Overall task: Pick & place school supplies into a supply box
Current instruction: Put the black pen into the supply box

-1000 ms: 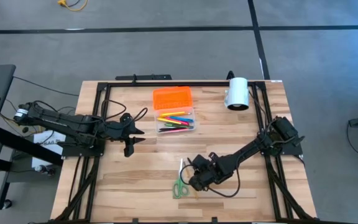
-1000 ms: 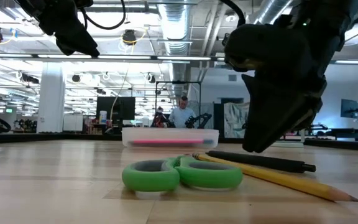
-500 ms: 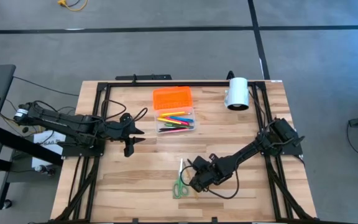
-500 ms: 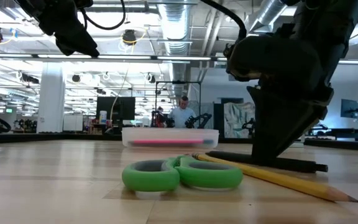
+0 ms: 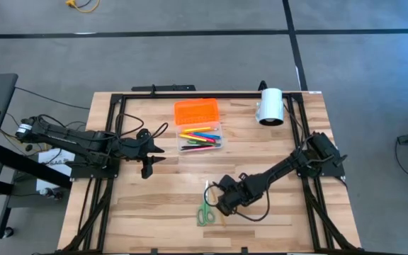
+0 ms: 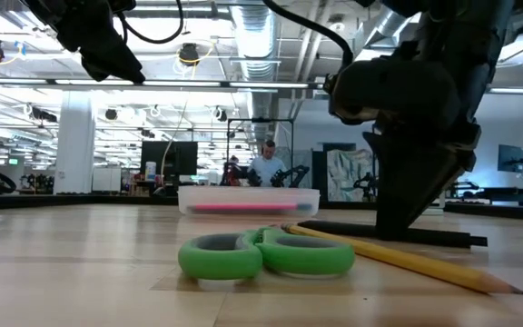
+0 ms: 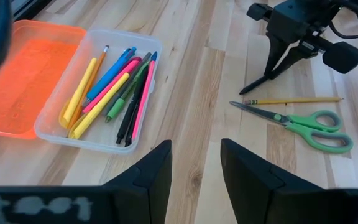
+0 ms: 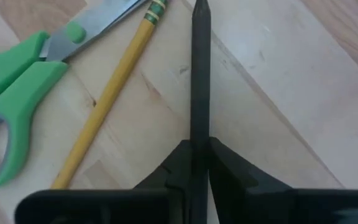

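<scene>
My right gripper stands over the near middle of the table, shut on a black pen that lies on the wood. Beside the pen lie a yellow pencil and green-handled scissors. The clear supply box holds several coloured pens, and its orange lid lies open behind it. My left gripper hovers open at the left, above the table and touching nothing. My right gripper pinches the black pen's shaft between its two fingers. The fingers come steeply from above and lie across the pen. The pen lies flat on the table, its two ends sticking out on either side of the fingers.
A white cylinder lies at the far right of the table. A black frame runs along the table's edges. The pencil and scissors lie close to my right gripper, toward the table's left. Bare wood lies between the scissors and the supply box.
My right gripper has sunk onto the black pen, tipped more upright, and shut its fingers on it. The pen has shifted slightly along the table and still lies flat.
</scene>
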### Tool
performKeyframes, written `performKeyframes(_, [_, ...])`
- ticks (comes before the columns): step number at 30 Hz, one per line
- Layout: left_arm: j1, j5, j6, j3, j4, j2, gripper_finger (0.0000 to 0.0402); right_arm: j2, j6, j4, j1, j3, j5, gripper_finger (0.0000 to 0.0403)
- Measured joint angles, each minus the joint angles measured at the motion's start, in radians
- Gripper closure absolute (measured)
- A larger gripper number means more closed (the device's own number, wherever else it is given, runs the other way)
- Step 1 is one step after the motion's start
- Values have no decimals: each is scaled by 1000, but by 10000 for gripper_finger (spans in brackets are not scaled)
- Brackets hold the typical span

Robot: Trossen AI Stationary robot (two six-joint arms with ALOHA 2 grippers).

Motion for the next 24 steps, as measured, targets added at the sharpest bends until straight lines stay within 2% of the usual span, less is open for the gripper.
performKeyframes(16, [0,-26,8,0,-1,0,276,-4,-163,4,-42,-2,-162,354])
performKeyframes(24, [0,-27,7,0,-1,0,276,-5,-156,4,-56,-1,-175,390])
